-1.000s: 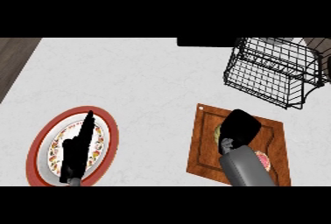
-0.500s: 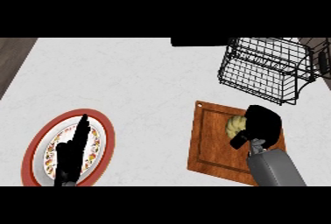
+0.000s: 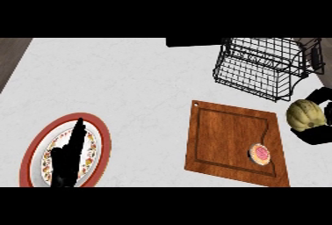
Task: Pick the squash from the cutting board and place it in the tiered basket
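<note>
**Squash in hand, off the board and beside the basket**

The right hand (image 3: 318, 134), partly cut off by the view's right edge, is curled round the squash (image 3: 303, 115). Black fingers show above and below the pale ribbed squash and hide part of it. The squash sits just past the right edge of the cutting board (image 3: 227, 136) and, in the view, below the tiered basket (image 3: 256, 66), outside its wire. Its height over the table cannot be told. A small round pink-topped item (image 3: 261, 153) lies near the board's right edge. Open white table (image 3: 130, 79) spreads left of the board and basket. At lower left, the left hand (image 3: 68, 151) rests over a red-rimmed plate (image 3: 27, 157), fingers straight, hiding part of its pattern
</note>
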`<state>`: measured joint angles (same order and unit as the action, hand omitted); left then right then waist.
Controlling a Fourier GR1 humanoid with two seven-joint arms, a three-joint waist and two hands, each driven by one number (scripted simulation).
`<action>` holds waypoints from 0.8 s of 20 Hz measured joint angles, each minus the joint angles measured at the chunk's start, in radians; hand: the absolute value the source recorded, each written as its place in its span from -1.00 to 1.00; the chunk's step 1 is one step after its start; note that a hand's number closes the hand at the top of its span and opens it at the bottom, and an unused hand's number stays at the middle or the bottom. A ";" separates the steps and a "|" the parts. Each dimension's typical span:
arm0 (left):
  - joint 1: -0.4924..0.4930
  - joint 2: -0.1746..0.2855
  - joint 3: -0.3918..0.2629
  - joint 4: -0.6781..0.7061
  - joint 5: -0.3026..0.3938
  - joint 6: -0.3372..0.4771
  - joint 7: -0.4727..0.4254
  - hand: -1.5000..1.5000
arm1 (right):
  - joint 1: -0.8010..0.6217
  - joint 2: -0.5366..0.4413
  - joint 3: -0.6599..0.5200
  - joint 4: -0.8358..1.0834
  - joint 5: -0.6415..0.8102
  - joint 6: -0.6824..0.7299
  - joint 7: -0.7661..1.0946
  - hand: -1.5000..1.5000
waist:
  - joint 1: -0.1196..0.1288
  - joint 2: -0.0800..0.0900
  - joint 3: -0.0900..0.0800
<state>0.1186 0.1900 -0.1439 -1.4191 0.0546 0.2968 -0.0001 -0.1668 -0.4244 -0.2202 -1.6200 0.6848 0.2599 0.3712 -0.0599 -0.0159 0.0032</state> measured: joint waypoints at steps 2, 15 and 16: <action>0.002 0.003 0.001 -0.005 -0.003 0.001 0.005 0.00 | -0.001 -0.045 -0.095 -0.061 -0.096 0.038 -0.030 1.00 | 0.000 -0.001 -0.001; -0.026 -0.018 -0.019 -0.008 -0.035 -0.023 0.022 0.00 | -0.138 -0.353 -0.425 -0.125 -0.386 0.231 -0.005 1.00 | 0.056 0.012 -0.002; -0.021 -0.023 -0.024 -0.016 -0.040 -0.022 0.025 0.00 | -0.169 -0.364 -0.408 -0.108 -0.381 0.225 0.014 1.00 | 0.060 0.013 -0.002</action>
<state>0.0973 0.1675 -0.1683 -1.4346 0.0149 0.2744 0.0253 -0.3360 -0.7889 -0.6281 -1.7278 0.3042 0.4851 0.3848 0.0001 -0.0034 0.0009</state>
